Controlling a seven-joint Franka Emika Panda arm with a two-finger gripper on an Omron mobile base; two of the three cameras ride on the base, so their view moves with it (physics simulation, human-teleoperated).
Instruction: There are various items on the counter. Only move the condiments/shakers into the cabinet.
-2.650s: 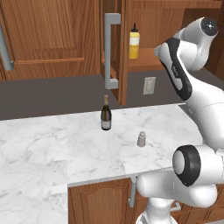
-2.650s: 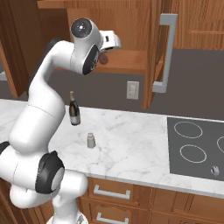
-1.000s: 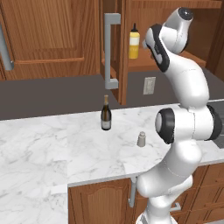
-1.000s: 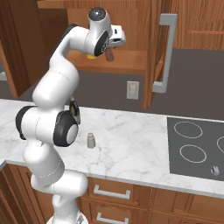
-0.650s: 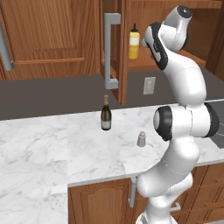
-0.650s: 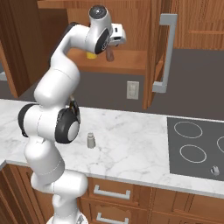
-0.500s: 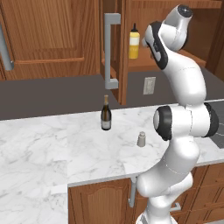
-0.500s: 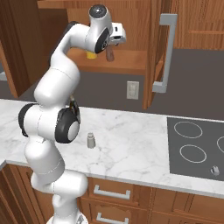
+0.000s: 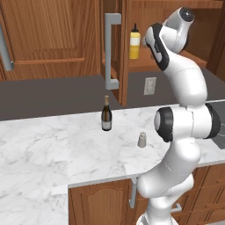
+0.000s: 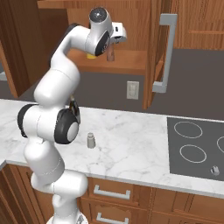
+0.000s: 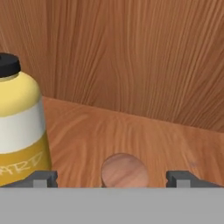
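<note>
Arm's blocking the brown shaker [image 11: 124, 170] in the left base view; hand view's showing gripper [image 11: 113, 178] fingers spread wide around it, yellow squeeze bottle [image 11: 19, 131] cropped alongside.

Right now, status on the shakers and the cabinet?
Gripper open, brown shaker standing on the cabinet shelf between its fingers. Yellow squeeze bottle beside it. Grey shaker on the counter. Arm blocking the brown shaker in the left base view.

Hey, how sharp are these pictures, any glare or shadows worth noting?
Hand view: close yellow squeeze bottle and round brown shaker top look soft. Left base view: small grey shaker casts barely any shadow on the white marble counter. Right base view: even light, no glare.
</note>
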